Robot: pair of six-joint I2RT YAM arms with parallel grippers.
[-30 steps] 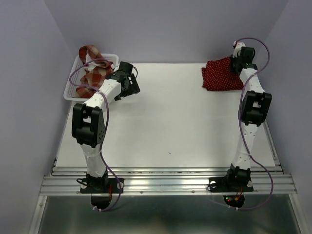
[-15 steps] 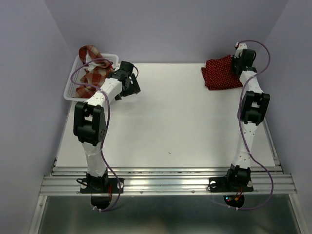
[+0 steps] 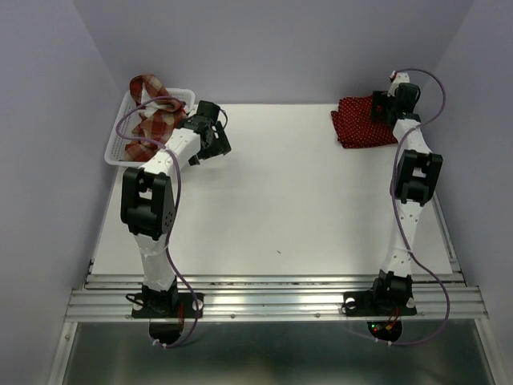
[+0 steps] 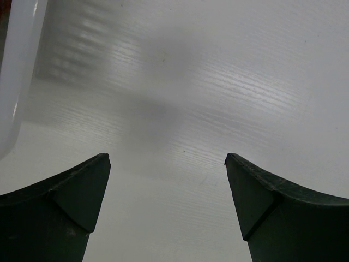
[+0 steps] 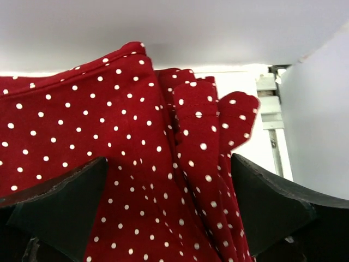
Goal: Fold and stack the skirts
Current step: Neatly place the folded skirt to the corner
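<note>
2 sets of jaws, both wide apart

The flat white table [image 3: 280,200] carries everything. At its far left corner stands the white plastic lattice basket [image 3: 115,152]. It holds the crumpled red-and-cream plaid cloth skirt [image 3: 156,120], whose long axis runs from near to far, with 1 end humped above the basket's far rim. At the far right corner lies the folded dark red cloth skirt pile with small white dots [image 3: 357,124]. It rests flat on the table, its long axis running left to right along the far edge. Whether it is 1 skirt or 2 I cannot tell. In the right wrist view its layered folded edges point away toward the back wall.

The left gripper [image 4: 166,158] hangs over bare table just right of the basket. Its 2 dark fingers [image 4: 65,202] are spread wide, with only tabletop between them. The right gripper [image 5: 169,161] sits over the right end of the dotted pile. Its 2 fingers [image 5: 272,207] are also spread wide, with cloth lying unpinched between them. Whether the tips touch the cloth I cannot tell.
</note>
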